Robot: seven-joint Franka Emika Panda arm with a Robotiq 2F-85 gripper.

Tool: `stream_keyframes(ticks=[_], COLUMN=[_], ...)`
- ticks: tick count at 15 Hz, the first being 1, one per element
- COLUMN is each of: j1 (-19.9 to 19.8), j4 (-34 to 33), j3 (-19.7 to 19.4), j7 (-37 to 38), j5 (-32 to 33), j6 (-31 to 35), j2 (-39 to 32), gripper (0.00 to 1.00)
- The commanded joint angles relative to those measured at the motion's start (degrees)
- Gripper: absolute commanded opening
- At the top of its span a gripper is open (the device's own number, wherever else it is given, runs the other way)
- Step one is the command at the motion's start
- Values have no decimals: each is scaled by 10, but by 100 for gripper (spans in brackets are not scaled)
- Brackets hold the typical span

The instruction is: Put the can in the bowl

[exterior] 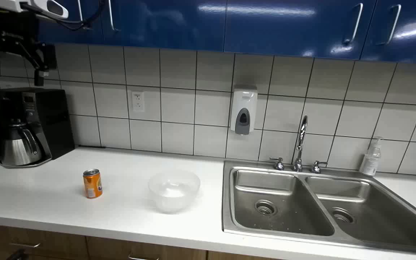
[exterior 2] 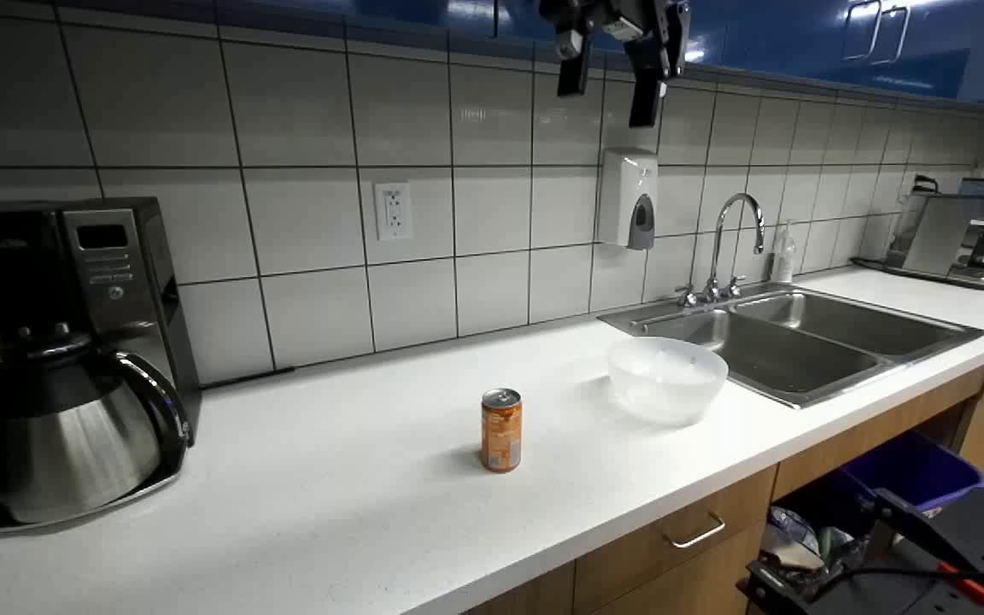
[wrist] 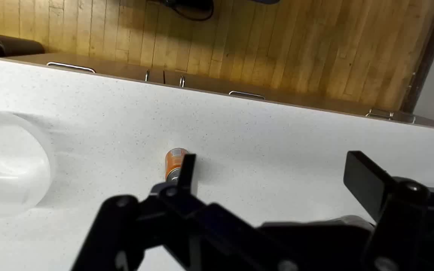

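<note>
The orange can (exterior: 93, 186) with a silvery top stands upright on the white counter. It also shows in an exterior view (exterior 2: 501, 436) and in the wrist view (wrist: 173, 160), where a finger partly covers it. The whitish translucent bowl (exterior: 172, 204) sits upright between the can and the sink. It also shows in an exterior view (exterior 2: 664, 401) and at the left edge of the wrist view (wrist: 2, 118), partly cut off. My black gripper (exterior: 16, 72) is high above the counter, apart from both. It also shows at the top (exterior 2: 609, 96). Its fingers (wrist: 272, 163) are wide apart with nothing between them.
A coffee maker with a steel pot (exterior 2: 73, 444) stands near the wall. A steel double sink (exterior: 228, 202) with a faucet (exterior: 300, 141) lies beyond the bowl. Blue cabinets (exterior: 164, 25) hang above, and a soap dispenser (exterior: 244, 110) is on the tiled wall.
</note>
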State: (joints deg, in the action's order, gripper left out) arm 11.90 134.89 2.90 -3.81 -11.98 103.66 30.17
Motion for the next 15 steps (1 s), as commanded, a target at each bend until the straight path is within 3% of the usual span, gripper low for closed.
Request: stream_keyframes(ticks=[1,9,15], j1=[-11,-11,-18], j4=[-2,-2,10], j3=[9,9,11], j7=[-4,-4,-4], j5=[-5,-5,4], j6=[-2,-2,45], j2=[-1,-1,-50], gripper=[100,100,100])
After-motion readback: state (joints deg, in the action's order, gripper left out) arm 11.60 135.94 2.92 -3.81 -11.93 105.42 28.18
